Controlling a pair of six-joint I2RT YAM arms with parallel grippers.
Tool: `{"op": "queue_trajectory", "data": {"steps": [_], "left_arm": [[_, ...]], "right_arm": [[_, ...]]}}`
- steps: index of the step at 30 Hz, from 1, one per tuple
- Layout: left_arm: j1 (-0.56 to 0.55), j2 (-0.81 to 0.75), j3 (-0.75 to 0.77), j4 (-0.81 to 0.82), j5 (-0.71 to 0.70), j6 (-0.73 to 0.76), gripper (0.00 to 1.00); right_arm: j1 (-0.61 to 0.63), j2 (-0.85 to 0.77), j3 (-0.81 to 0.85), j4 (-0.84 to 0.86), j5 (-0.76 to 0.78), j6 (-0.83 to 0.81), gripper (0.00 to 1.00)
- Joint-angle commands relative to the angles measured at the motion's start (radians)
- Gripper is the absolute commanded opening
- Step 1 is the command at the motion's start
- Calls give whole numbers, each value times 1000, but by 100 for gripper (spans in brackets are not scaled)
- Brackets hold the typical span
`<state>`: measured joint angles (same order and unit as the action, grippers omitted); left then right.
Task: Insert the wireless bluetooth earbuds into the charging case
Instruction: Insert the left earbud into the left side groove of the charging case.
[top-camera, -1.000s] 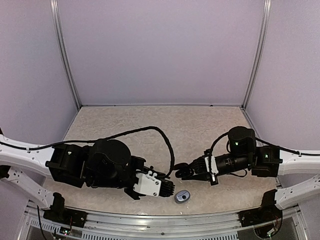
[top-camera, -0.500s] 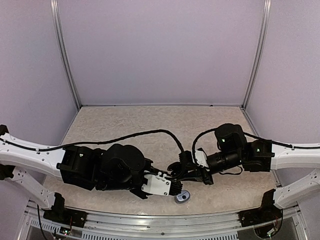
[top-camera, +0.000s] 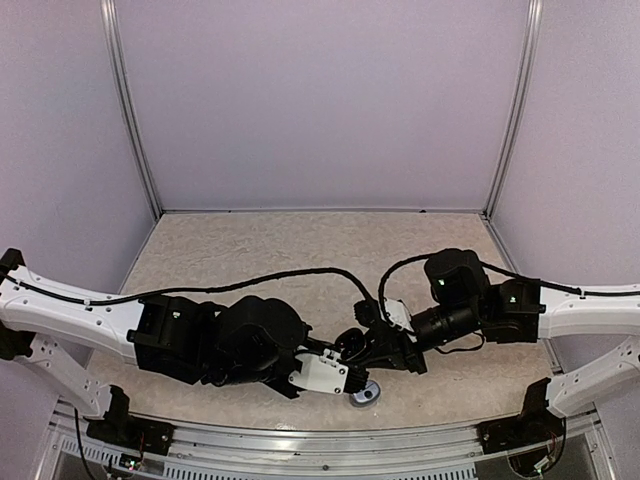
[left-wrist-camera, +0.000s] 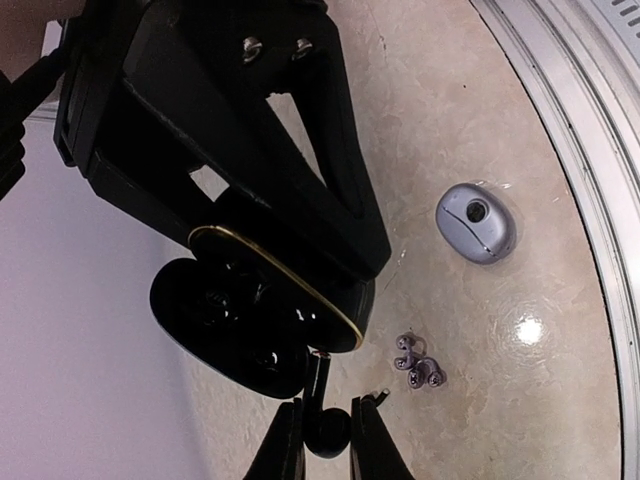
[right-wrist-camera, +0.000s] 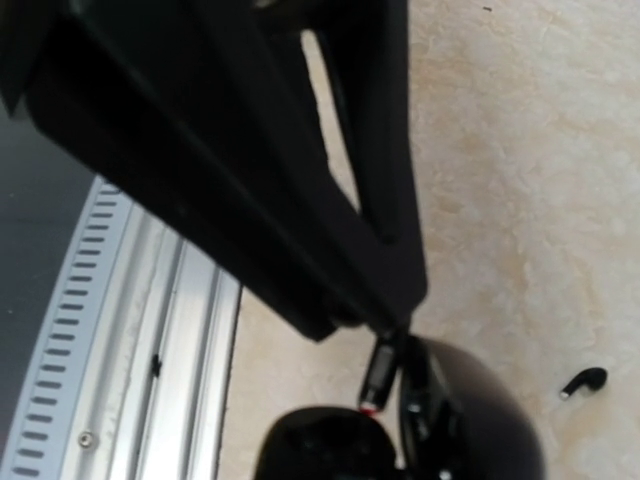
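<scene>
Right gripper (left-wrist-camera: 292, 298) clamps the open black charging case (left-wrist-camera: 232, 335). Left gripper (left-wrist-camera: 328, 428) pinches a black earbud (left-wrist-camera: 326, 436) just beside that case; grey earbuds (left-wrist-camera: 418, 366) lie near it.

Holds the white-and-black left arm (top-camera: 80, 310) low across the near side, elbow folded. Grips the open black charging case (left-wrist-camera: 230, 320) in the right black pincer (left-wrist-camera: 290, 260). Sets the right arm (top-camera: 580, 310) in from the opposite side, with the black wrist (top-camera: 455, 285) tilted downward. Pinches a glossy black earbud (left-wrist-camera: 326, 435) in the slim left pincer (left-wrist-camera: 334, 405), with fingertips nearly together, just beside the case.
</scene>
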<state>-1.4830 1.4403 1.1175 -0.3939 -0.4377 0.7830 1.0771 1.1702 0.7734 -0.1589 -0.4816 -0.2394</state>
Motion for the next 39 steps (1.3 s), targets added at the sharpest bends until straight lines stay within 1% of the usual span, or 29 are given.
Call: {"op": "queue_trajectory", "data": {"steps": [1, 13, 29, 39], "left_arm": [[-7, 3, 28, 6, -14, 10, 11], [-9, 3, 25, -4, 5, 26, 11], [-17, 13, 22, -50, 27, 33, 11], [-19, 21, 28, -41, 25, 54, 11]], "right_arm": [[8, 20, 36, 4, -40, 58, 0], [6, 45, 58, 8, -41, 115, 0], [-3, 40, 59, 1, -41, 120, 0], [-6, 71, 78, -3, -62, 139, 0]]}}
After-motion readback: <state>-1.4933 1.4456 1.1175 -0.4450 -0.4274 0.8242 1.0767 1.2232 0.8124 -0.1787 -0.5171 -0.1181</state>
